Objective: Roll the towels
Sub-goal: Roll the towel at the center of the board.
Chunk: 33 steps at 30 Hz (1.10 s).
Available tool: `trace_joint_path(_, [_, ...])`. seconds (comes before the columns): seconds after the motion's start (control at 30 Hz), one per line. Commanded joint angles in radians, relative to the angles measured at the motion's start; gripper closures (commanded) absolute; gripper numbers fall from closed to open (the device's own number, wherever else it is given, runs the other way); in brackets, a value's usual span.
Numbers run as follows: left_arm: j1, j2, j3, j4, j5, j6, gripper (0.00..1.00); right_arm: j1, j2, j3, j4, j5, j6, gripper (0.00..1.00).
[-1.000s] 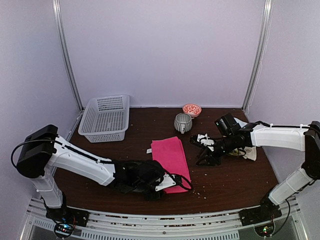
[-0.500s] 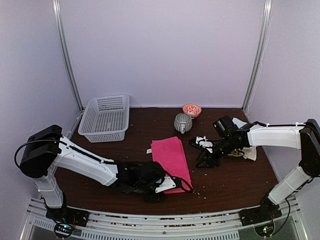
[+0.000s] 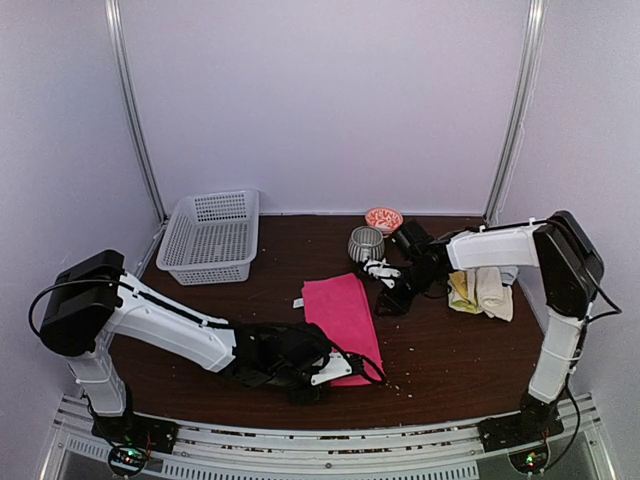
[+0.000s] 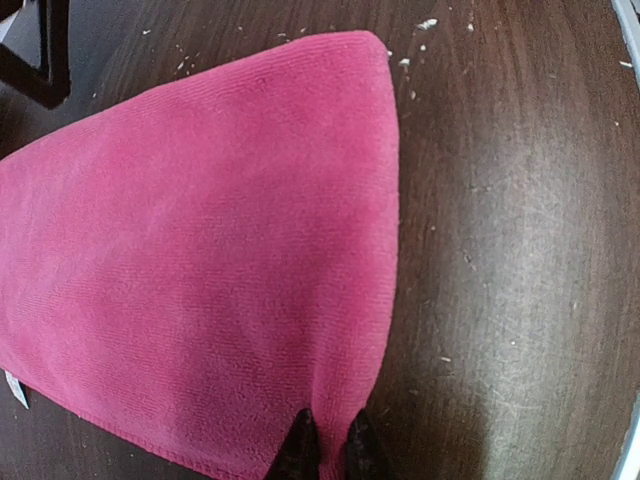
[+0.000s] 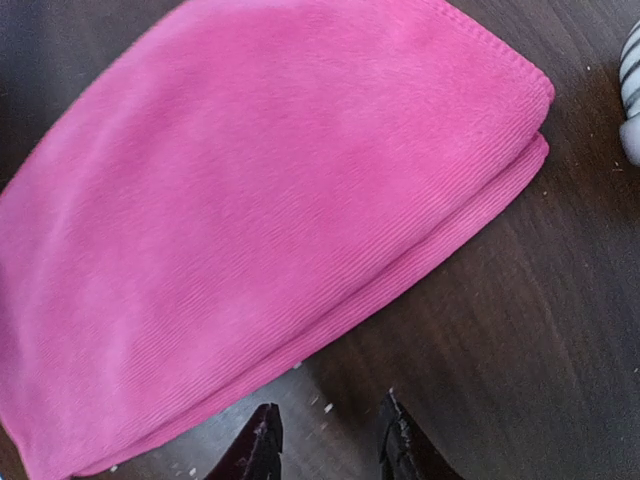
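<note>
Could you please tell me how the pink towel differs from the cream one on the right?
The pink towel lies flat and folded in the middle of the table; the cream towel is bundled compactly near the right edge. The pink towel covers more area than the cream towel. Both are soft cloths.

The left white-and-black robot arm (image 3: 165,325) runs low from the lower left of the top view toward the bottom centre, ending in a black wrist. The left two-finger gripper (image 4: 328,452) sits at the bottom edge of its wrist view. Its dark fingertips (image 4: 300,447) are drawn almost together with only a sliver between them; whether they pinch anything is hard to tell.

The right white-and-black robot arm (image 3: 495,247) rises at the right edge, folds at a high elbow and stretches left toward the centre. The right two-finger gripper (image 5: 330,445) has its dark fingers clearly spread apart.
</note>
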Motion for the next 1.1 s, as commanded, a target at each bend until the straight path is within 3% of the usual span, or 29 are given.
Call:
trace_joint_path(0.0, [-0.018,-0.027,-0.013,-0.001,0.005,-0.028,0.93,0.028,0.130,0.144,-0.059,0.196,0.041,0.66])
trace_joint_path(0.13, [-0.026,-0.047,-0.031,-0.001,0.011,-0.059,1.00,0.071,0.218,0.237,-0.077,0.188,0.053,0.66])
trace_joint_path(0.27, [-0.028,-0.072,-0.057,-0.001,0.032,-0.092,1.00,0.130,0.295,0.342,-0.143,0.190,0.056,0.68])
trace_joint_path(0.37, [-0.028,-0.094,-0.066,-0.012,0.028,-0.118,1.00,0.137,0.265,0.351,-0.160,0.196,0.070,0.70])
trace_joint_path(0.53, [-0.028,-0.144,-0.084,-0.005,0.037,-0.182,1.00,0.090,0.094,0.256,-0.176,0.185,0.050,0.65])
trace_joint_path(0.73, [-0.028,-0.101,-0.089,0.041,0.145,-0.251,1.00,0.012,-0.228,0.124,-0.220,0.053,-0.010,0.57])
trace_joint_path(0.93, [-0.021,-0.091,-0.157,0.128,0.235,-0.359,1.00,0.007,-0.582,-0.064,-0.209,-0.164,-0.087,0.54])
trace_joint_path(1.07, [0.028,-0.090,-0.185,0.201,0.381,-0.423,1.00,0.008,-0.706,-0.201,-0.203,-0.274,-0.115,0.48])
